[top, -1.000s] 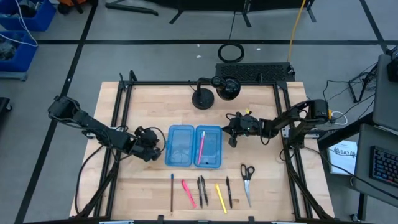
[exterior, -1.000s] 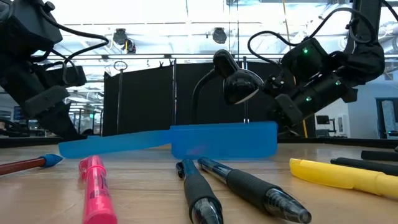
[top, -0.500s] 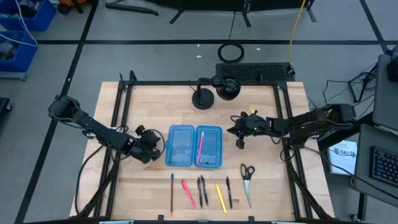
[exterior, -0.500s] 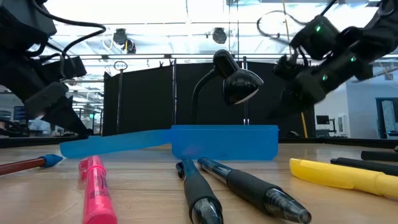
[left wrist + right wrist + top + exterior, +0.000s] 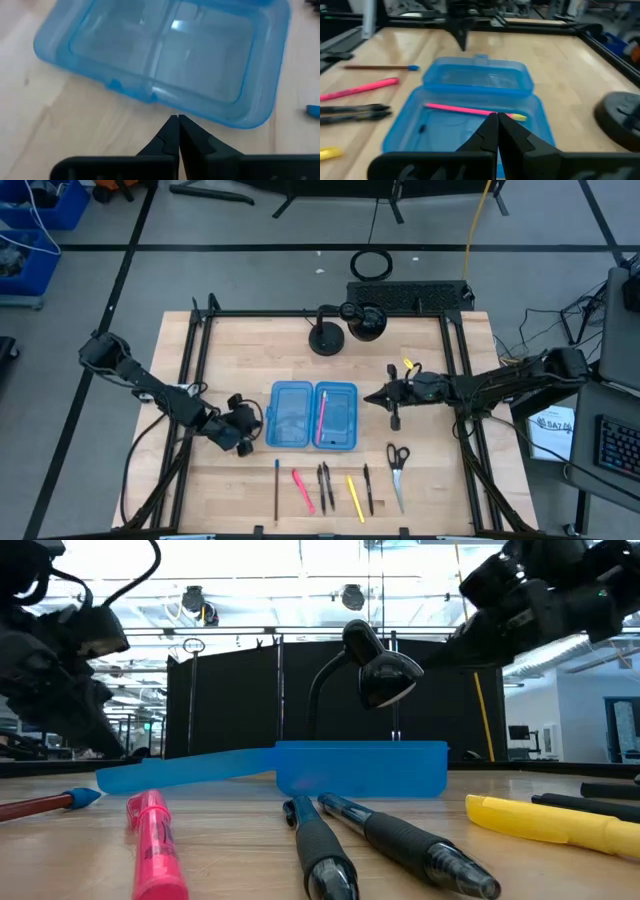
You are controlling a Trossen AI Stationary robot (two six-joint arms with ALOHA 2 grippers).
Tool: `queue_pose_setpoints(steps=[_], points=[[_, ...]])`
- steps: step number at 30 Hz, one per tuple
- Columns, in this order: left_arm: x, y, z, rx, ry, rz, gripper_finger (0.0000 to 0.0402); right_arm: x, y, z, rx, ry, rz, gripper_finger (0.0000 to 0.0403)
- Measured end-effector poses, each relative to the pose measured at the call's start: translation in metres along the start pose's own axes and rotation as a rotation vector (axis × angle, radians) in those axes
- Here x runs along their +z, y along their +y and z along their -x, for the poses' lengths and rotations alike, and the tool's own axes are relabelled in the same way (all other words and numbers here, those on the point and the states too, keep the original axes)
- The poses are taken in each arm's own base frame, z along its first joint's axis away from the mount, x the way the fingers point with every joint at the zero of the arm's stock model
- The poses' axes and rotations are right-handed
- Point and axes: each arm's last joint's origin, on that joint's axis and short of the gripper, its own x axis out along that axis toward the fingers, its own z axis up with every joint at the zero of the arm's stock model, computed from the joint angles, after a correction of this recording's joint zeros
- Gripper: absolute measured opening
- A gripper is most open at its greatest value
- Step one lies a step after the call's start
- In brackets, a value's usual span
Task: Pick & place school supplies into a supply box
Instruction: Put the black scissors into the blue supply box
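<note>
- Lying just ahead of the right gripper (image 5: 497, 116), whose fingers are pressed together and empty, the supply box (image 5: 313, 416) holds one pink pen (image 5: 470, 110).
- Left gripper (image 5: 177, 119), likewise closed and empty, points at the box's edge.
- Light, stiff, slippery scissors (image 5: 397, 470) sit nearest the right gripper; pinching across the blades near the pivot looks surest.

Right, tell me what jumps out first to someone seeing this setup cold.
The open blue supply box at the table's middle catches the eye, a pink pen lying in its right half and the left half bare. Near the table's front edge sits a row of pens and pencils with the scissors at its right end. The left gripper and right gripper flank the box, both shut and holding nothing.
</note>
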Motion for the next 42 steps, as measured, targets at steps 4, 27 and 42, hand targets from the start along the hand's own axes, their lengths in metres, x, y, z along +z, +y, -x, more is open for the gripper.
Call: queue_pose_setpoints(steps=[4,27,42], points=[[0.002,-0.002,0.001,0.012,-0.041,-0.075,0.0007,-0.005,0.009,0.002,0.043,-0.012,0.014,0.0],[0.065,-0.002,0.006,0.099,-0.561,-0.32,0.0032,0.149,0.116,0.053,-0.299,0.647,-0.413,0.0],[0.067,0.002,0.005,0.133,-0.559,-0.372,0.0008,0.07,0.119,0.039,-0.588,1.01,-0.748,0.001]])
